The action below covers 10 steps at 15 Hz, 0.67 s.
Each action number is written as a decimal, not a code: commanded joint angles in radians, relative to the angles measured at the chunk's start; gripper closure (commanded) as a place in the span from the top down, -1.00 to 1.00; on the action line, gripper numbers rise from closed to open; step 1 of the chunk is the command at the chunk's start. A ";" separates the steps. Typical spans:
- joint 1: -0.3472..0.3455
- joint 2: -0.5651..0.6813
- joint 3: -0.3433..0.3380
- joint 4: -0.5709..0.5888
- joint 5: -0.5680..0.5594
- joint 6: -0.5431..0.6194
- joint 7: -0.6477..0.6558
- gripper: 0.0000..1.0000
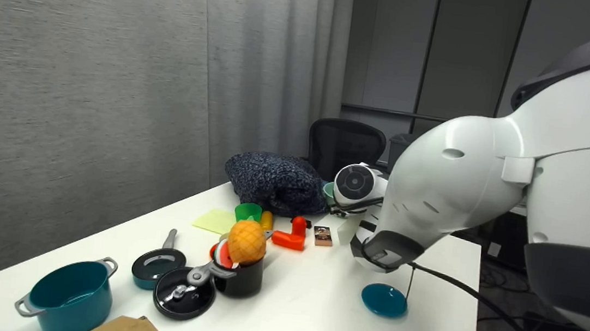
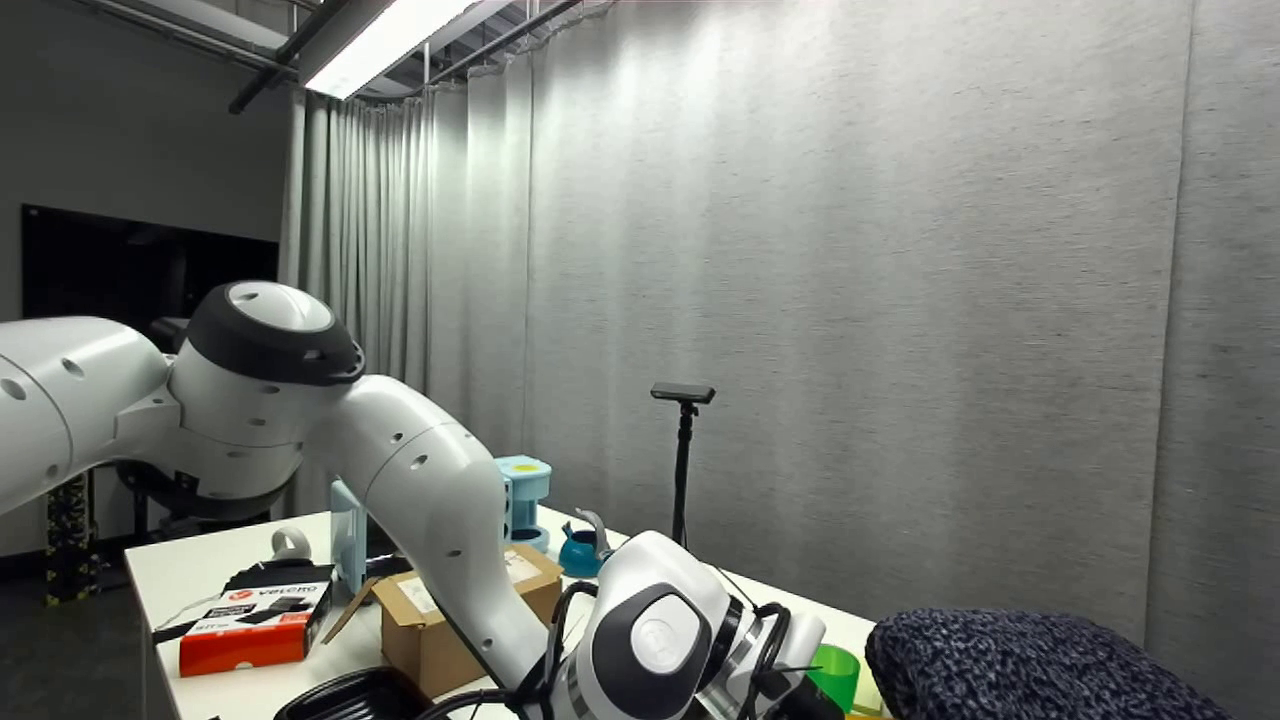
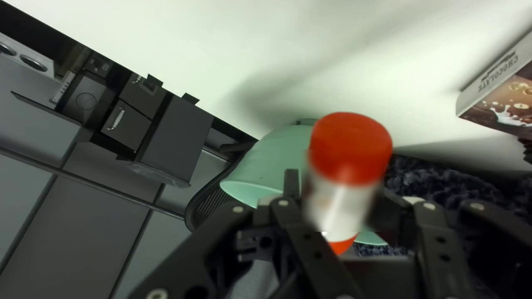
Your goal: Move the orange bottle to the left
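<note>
One orange bottle, held tight
The gripper is clamped on its white midsection in the wrist view; a chocolate box lies apart.

In an exterior view, at the lower left, an orange and white box carries the word "VELCRO". In the wrist view, at the right edge, a brown and grey box carries the slanting word "CHOCOLATE".
</note>
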 commanded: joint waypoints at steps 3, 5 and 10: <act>0.013 0.030 -0.008 0.000 0.032 0.005 -0.005 -0.77; 0.020 0.046 -0.015 0.000 0.038 0.007 0.006 -0.77; 0.049 0.106 -0.042 -0.002 0.059 0.019 0.037 -0.77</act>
